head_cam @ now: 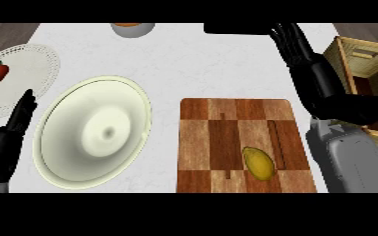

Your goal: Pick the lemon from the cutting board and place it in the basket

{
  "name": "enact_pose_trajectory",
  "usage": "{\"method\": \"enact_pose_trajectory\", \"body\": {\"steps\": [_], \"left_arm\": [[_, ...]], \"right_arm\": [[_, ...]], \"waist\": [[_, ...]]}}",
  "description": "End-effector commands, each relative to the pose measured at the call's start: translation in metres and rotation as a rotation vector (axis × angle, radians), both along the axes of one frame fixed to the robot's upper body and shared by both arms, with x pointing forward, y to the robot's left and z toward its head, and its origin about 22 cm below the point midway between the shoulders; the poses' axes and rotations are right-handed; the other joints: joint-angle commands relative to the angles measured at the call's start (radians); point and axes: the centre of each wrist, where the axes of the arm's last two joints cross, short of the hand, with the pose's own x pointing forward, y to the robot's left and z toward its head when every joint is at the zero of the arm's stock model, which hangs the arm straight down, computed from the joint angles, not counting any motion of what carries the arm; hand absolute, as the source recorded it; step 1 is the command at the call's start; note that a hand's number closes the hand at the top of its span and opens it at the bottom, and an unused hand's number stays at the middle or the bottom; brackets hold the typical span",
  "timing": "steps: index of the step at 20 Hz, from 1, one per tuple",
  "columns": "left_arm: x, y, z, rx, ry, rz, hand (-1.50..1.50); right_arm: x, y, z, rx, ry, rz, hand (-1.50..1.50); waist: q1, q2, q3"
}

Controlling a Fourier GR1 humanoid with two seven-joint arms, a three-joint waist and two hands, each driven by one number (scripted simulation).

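Black right hand (294,44) extended flat, fingers straight.

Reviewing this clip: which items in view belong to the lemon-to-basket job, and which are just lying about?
Belongs to the job: lemon, cutting board it lies on, basket at right, right hand.

Lying about: large cream plate, white doily, bowl at the far edge, resting left hand.

I see the lemon (259,163) in the lower right of the frame, a yellow oval lying on its side, long axis running nearly up and down the frame with a slight tilt. It rests on the checkered wooden cutting board (221,130), near its lower right corner. The basket (358,60), pale wood, sits at the frame's right edge, partly cut off.
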Motion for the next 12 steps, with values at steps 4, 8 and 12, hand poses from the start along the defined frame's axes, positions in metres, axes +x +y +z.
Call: {"method": "enact_pose_trajectory", "body": {"steps": [4, 8, 12], "left_arm": [[0.03, -0.054, 0.025, -0.102, -0.087, -0.23, 0.0], [0.043, -0.087, 0.03, -0.188, -0.066, -0.366, 0.0], [0.055, -0.09, 0.043, -0.195, -0.051, -0.369, 0.0]], "right_arm": [[0.004, -0.016, -0.028, -0.055, 0.103, 0.338, 1.5], [-0.025, 0.04, -0.032, -0.04, -0.04, 0.833, 1.5], [-0.089, 0.043, -0.085, -0.082, -0.062, 0.801, -1.5]], "waist": [[-0.001, 0.035, 0.037], [-0.016, 0.033, 0.04], [-0.04, 0.023, 0.036]]}}
